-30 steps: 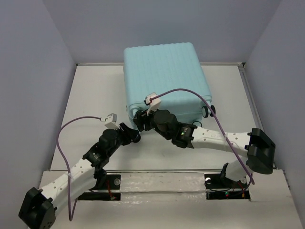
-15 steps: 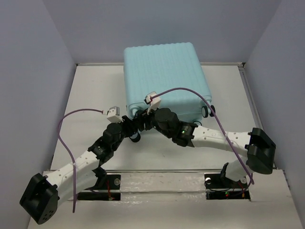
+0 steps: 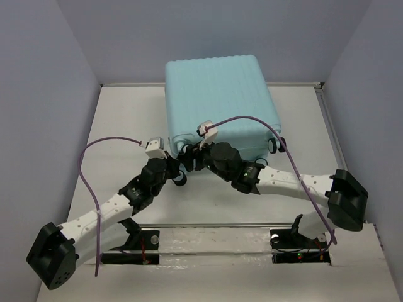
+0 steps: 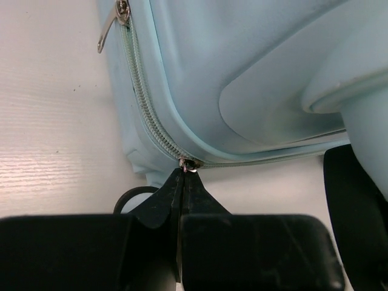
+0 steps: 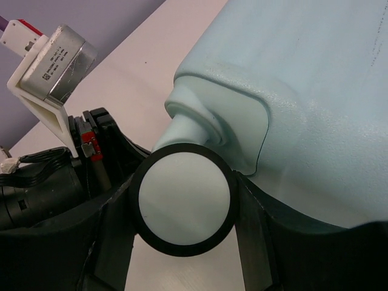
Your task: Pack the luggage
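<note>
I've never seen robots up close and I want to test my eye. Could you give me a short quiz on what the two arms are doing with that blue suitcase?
1. True or false: the luggage lies open on the table.
2. What does the left tool pinch? A) a handle B) the zipper pull C) a strap
3. Fill in: the right tool has one finger on each side of a ____.

Key
1. False, the shell is closed.
2. B, at the suitcase's corner.
3. wheel
</note>
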{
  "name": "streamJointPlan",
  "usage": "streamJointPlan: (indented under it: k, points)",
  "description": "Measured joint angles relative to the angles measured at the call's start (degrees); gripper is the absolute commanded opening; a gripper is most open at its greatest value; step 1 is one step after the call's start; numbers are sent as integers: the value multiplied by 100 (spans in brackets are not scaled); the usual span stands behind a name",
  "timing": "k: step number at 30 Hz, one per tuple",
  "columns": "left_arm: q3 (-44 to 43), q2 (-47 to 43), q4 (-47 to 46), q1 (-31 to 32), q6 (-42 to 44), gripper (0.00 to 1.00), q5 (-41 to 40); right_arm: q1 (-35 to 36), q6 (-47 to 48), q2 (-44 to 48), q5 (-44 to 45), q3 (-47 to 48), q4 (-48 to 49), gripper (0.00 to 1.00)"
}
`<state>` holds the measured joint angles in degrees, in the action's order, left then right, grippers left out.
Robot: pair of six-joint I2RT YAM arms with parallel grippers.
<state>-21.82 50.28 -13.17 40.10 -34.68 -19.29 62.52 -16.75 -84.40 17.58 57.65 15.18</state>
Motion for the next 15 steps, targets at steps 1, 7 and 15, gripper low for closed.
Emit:
streamJointPlan:
  k: [1,7,15]
  points:
    - [-7,-7,24,20,-2,6,-4,0,-4,39,2,-50,31,7]
    - [-7,-264,275,33,-74,6,-278,-20,-44,603,2,-562,-2,7]
    - [-7,-118,35,-201,-155,6,-155,24,-170,1513,-280,-1091,-566,7]
